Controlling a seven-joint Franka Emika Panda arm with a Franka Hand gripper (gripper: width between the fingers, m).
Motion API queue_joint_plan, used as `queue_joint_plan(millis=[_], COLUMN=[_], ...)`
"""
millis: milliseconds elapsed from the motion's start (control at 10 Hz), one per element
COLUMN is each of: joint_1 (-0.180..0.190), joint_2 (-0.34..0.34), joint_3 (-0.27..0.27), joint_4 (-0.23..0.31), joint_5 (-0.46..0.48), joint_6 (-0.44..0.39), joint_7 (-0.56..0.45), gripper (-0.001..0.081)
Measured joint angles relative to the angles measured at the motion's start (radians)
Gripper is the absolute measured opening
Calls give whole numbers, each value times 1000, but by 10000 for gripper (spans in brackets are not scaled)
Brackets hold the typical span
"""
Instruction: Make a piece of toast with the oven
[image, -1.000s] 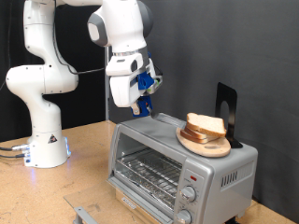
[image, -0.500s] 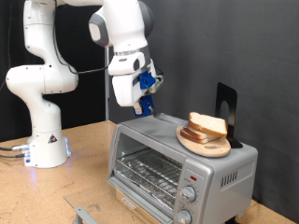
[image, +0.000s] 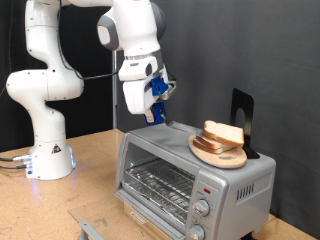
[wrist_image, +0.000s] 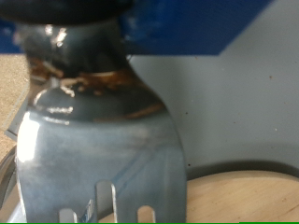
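Note:
The silver oven (image: 190, 175) stands at the exterior view's lower right, and its wire rack (image: 158, 186) shows at the front. On its top lies a round wooden plate (image: 215, 155) with a stack of pale bread slices (image: 222, 134). No single piece of toast shows apart from that stack. My gripper (image: 154, 112) hangs just above the oven's top, at the stack's left in the exterior view. It is shut on a shiny metal fork-like tool (wrist_image: 93, 140), held under the blue fingers (wrist_image: 201, 23). The wrist view shows the plate's rim (wrist_image: 245, 194) beside the tool's tines.
A black upright stand (image: 242, 122) rises behind the plate. Two round knobs (image: 203, 210) sit on the oven's front right. The arm's white base (image: 48, 150) stands on the wooden table at the exterior view's left. A grey metal piece (image: 86, 228) lies at the bottom edge.
The gripper with the tool has drifted a little towards the exterior view's right, closer to the plate of bread. Nothing else has moved.

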Motion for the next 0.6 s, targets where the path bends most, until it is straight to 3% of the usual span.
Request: queue_joint_plan(millis=[600], joint_1=[0], joint_2=[20], joint_3=[30], joint_4=[0], joint_5=[-22], joint_6=[3], joint_7=[21], gripper=[392])
